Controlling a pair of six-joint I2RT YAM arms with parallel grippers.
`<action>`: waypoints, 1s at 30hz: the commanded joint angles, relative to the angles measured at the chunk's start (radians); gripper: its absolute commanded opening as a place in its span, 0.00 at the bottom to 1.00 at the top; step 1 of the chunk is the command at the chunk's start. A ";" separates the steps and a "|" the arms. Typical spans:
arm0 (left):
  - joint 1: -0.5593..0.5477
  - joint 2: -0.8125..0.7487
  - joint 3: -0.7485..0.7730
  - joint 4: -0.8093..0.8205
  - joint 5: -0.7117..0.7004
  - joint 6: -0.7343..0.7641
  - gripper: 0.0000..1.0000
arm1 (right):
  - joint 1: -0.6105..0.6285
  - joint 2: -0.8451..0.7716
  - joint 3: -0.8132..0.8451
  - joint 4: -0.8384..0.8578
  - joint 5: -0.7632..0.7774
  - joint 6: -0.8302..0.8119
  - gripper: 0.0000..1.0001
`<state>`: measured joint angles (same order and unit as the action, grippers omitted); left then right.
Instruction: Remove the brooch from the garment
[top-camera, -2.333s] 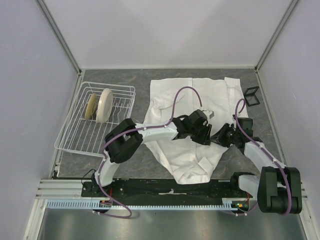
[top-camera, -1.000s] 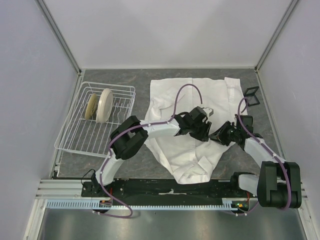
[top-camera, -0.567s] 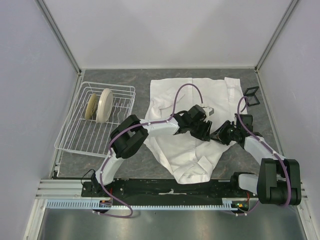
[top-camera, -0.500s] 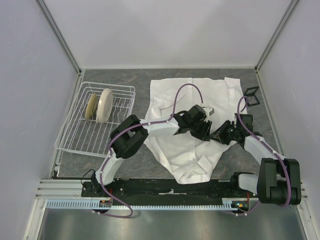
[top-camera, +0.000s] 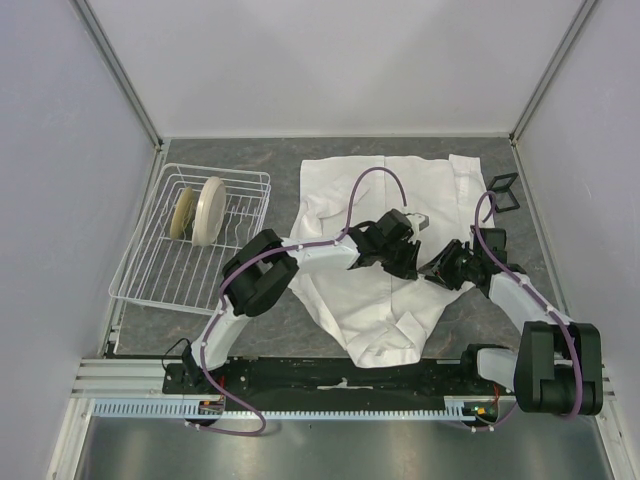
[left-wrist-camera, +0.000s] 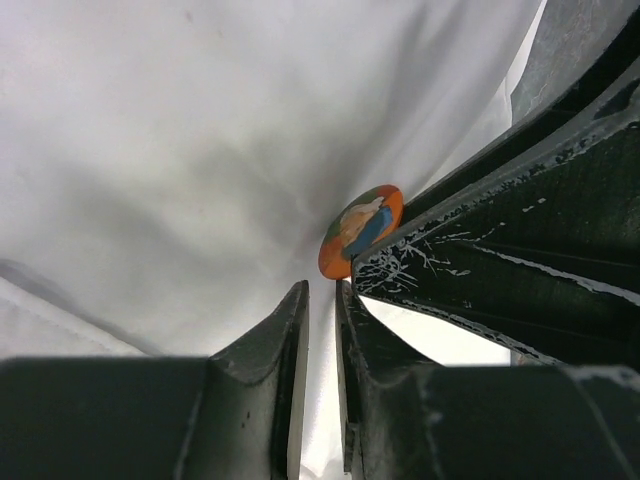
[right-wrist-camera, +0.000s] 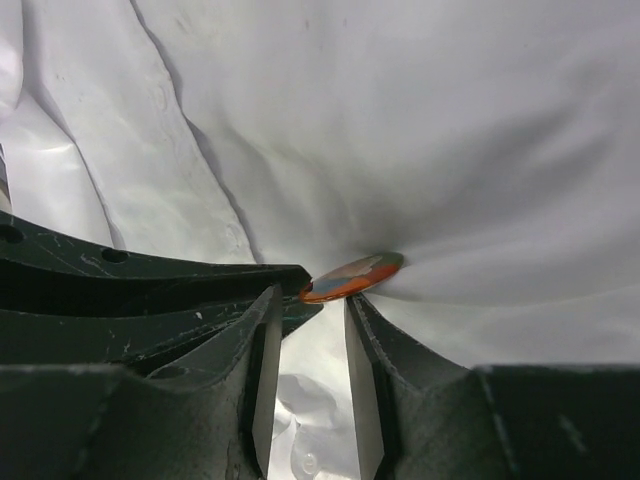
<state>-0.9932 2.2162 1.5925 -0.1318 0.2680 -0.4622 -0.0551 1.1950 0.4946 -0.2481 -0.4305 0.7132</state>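
Observation:
The garment (top-camera: 345, 190) is a white wrinkled shirt spread on the table's middle. The brooch (left-wrist-camera: 362, 230) is a small orange disc with a blue patch, pinned to the cloth; it also shows in the right wrist view (right-wrist-camera: 352, 277). In the top view the grippers hide it. My left gripper (left-wrist-camera: 320, 290) is shut on the edge of the brooch. My right gripper (right-wrist-camera: 310, 295) is narrowly open, and the brooch lies across its fingertips. In the top view the left gripper (top-camera: 408, 262) and the right gripper (top-camera: 428, 270) meet tip to tip over the shirt.
A white wire dish rack (top-camera: 150, 270) with two cream plates (top-camera: 208, 208) stands at the left. A small black wire-frame stand (top-camera: 503, 192) sits at the far right beside the shirt's collar. Grey walls close in on both sides.
The left gripper has shifted slightly farther up the shirt since 2.3 s ago. Over the last half second hardly anything moves.

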 joint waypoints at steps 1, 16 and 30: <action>0.011 0.008 0.047 0.040 -0.010 0.004 0.22 | 0.005 -0.031 0.035 -0.031 0.021 -0.032 0.40; 0.014 0.051 0.100 0.004 0.023 -0.038 0.22 | 0.005 -0.101 0.041 -0.083 0.093 -0.075 0.49; 0.014 -0.056 -0.020 0.034 -0.044 -0.015 0.34 | 0.003 -0.058 0.042 0.032 -0.017 0.014 0.50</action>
<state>-0.9817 2.2444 1.6077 -0.1276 0.2611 -0.4808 -0.0532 1.1210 0.5076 -0.2897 -0.4049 0.6853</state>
